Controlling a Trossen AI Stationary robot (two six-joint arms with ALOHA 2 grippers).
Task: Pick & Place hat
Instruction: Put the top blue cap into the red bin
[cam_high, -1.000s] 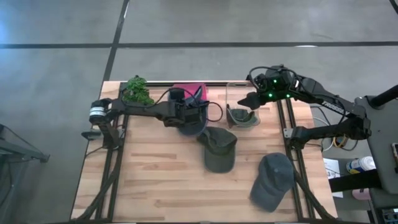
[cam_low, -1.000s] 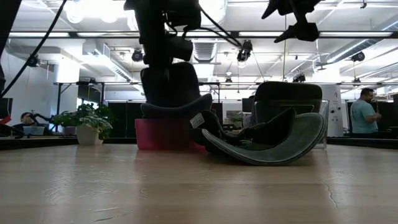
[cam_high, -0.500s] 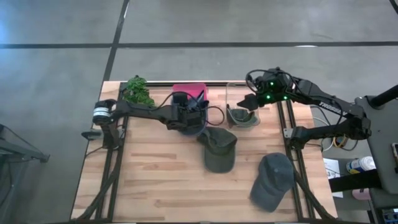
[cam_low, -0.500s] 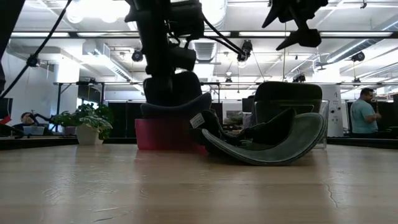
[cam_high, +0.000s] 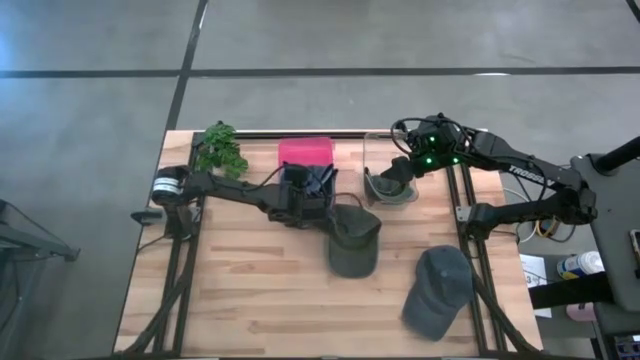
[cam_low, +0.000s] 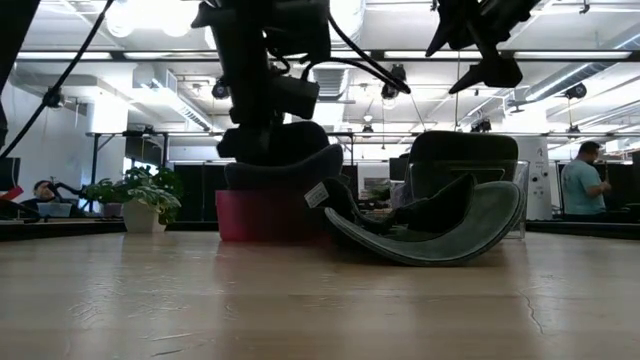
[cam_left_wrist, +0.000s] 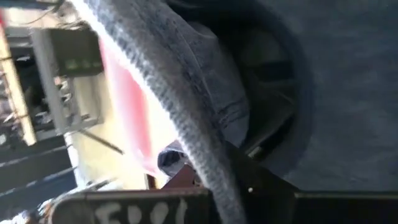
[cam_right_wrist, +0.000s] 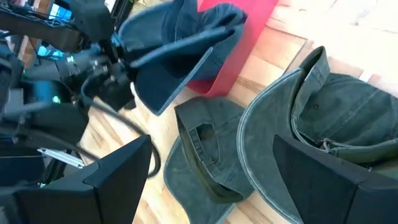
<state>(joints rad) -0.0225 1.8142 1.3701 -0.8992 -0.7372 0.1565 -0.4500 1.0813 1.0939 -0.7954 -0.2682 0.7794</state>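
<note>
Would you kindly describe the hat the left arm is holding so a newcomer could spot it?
Start at the red box on the table's far edge. Just in front of it, the left gripper is shut on a dark blue cap. It alone hangs off the table; the other hats lie flat.

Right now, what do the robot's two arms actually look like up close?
Both are slim, dark, jointed arms with loose black cables. The right arm has white lettering along its side and green lights glowing near its wrist. Each ends in a hand of two flat, dark, wedge-shaped fingers.
</note>
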